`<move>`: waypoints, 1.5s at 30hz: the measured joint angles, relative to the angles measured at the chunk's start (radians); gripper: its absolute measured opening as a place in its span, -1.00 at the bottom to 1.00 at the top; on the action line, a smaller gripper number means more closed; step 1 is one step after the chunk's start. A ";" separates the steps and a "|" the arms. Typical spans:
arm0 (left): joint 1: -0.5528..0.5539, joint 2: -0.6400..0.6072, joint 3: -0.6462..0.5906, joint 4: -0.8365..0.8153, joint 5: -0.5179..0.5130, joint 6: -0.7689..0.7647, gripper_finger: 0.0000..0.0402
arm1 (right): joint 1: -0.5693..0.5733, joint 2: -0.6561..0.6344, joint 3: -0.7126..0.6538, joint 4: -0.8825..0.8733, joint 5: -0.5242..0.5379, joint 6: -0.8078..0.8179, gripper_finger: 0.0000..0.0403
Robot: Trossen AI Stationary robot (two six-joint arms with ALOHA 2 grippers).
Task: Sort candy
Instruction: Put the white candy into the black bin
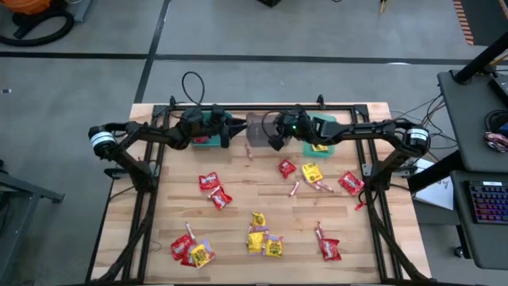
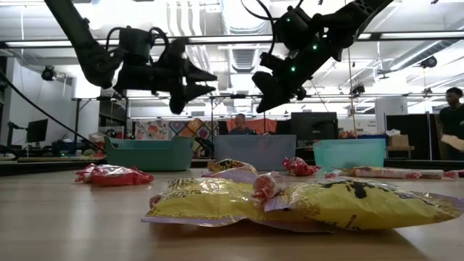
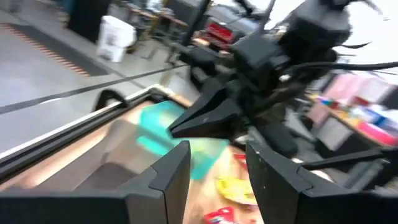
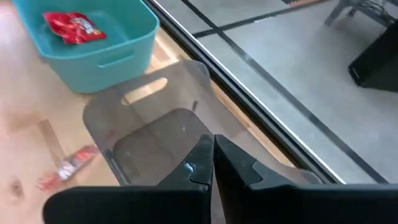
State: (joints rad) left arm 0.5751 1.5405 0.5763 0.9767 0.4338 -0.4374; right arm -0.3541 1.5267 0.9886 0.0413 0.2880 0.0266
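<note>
The candy lies scattered over the wooden table: red packets (image 1: 209, 182), yellow packets (image 1: 255, 241) and thin pinkish sticks (image 1: 294, 189). At the far edge stand a teal bin (image 1: 208, 137), a grey bin (image 1: 258, 131) and a green bin (image 1: 324, 127). One red packet (image 4: 73, 27) lies inside the teal bin (image 4: 93, 56). My left gripper (image 3: 217, 168) hovers open and level between the teal and grey bins, nothing between its fingers. My right gripper (image 4: 213, 162) is shut above the grey bin (image 4: 155, 130), slanting down; I see nothing in it.
A black frame rail (image 1: 262, 107) runs behind the bins. The two grippers (image 2: 206, 81) (image 2: 267, 98) face each other closely over the grey bin. A pinkish stick (image 4: 68, 165) lies on the table beside the grey bin. People show in the room beyond.
</note>
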 joint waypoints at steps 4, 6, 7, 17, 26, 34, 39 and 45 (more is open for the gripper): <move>0.000 -0.041 0.000 -0.008 0.052 0.001 -0.31 | 0.007 -0.001 0.018 -0.009 -0.128 0.005 -0.96; 0.000 -0.059 -0.005 -0.038 0.059 0.008 -0.31 | 0.021 -0.002 0.030 -0.052 -0.132 0.022 -0.96; 0.001 -0.068 -0.007 -0.062 0.081 0.026 -0.31 | 0.028 -0.004 0.040 -0.089 -0.138 0.034 -0.96; -0.030 -0.208 -0.010 -0.351 0.232 0.105 -0.31 | 0.162 0.009 0.079 -0.204 -0.236 0.199 -0.96; -0.127 -0.437 -0.101 -0.400 0.193 0.072 -0.33 | 0.281 0.103 0.062 -0.184 -0.022 0.500 -0.95; -0.204 -0.611 -0.205 -0.396 0.042 0.071 -0.33 | 0.295 0.224 0.100 -0.164 0.026 0.654 -0.88; -0.215 -0.672 -0.220 -0.394 0.019 0.091 -0.33 | 0.291 0.302 0.169 -0.162 0.059 0.670 -0.64; -0.214 -0.706 -0.215 -0.394 0.019 0.129 -0.33 | 0.291 0.390 0.255 -0.171 0.072 0.688 -0.33</move>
State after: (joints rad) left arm 0.3607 0.8349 0.3609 0.5822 0.4527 -0.3088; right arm -0.0631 1.9172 1.2438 -0.1296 0.3604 0.7143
